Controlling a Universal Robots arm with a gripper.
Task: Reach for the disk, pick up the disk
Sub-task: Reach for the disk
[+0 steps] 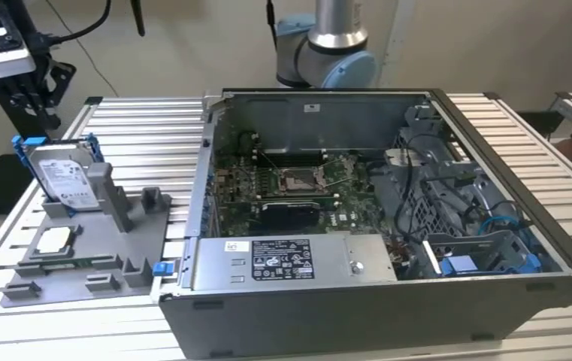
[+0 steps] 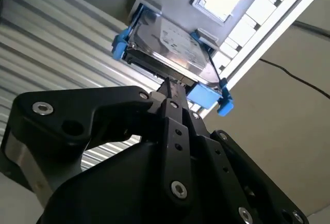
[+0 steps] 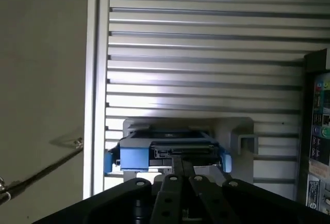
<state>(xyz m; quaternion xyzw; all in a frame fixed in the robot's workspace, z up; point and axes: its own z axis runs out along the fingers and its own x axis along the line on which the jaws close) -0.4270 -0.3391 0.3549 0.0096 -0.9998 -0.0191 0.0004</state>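
Disk (image 1: 63,169), blue-framed, stands upright in a slot of the grey holder (image 1: 115,256), beside the open computer case (image 1: 366,323). The print on its white label (image 1: 66,180) cannot be read. The gripper (image 2: 172,87) hangs just above its edge, jaws together.

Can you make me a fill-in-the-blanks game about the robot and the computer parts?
1. The disk sits in a bright ___ bracket.
2. In the exterior view, the gripper hangs ___ the disk.
3. The computer case is ___, so its insides show.

Missing words: blue; above; open.
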